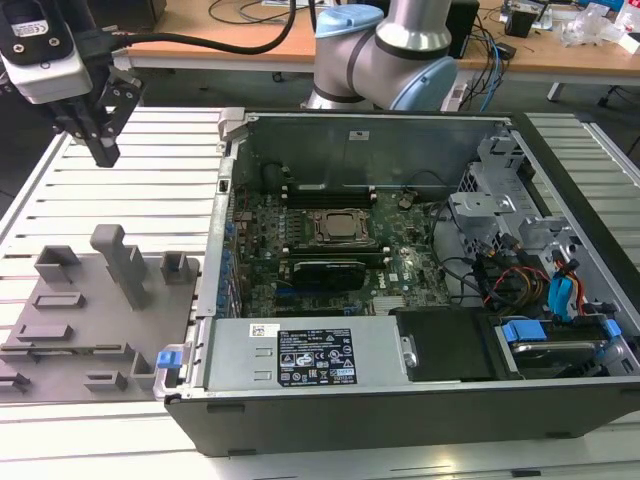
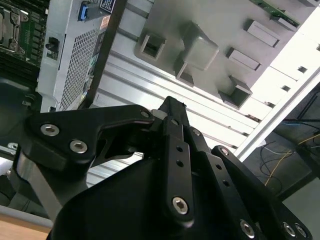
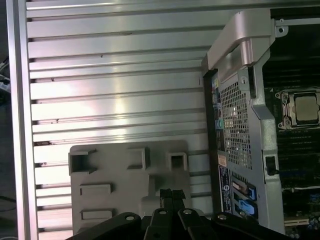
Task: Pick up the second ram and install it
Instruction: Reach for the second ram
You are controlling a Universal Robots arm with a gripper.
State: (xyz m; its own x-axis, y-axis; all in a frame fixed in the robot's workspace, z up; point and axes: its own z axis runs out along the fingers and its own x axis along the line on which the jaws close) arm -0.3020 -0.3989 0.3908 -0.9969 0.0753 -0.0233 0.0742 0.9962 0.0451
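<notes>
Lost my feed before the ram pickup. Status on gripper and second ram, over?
Gripper shut, empty, hovering up beside the grey tray. Second ram lying on the tray, untouched. Tall tray post may sit in the way.

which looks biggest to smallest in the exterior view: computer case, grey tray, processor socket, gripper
1. computer case
2. grey tray
3. gripper
4. processor socket

I log: one wooden desk (image 1: 250, 40) along the back, loose cables (image 1: 490, 60) on it; grey floor (image 1: 200, 88) below; ribbed aluminium work table (image 1: 130, 190) in front, evenly lit.
</notes>
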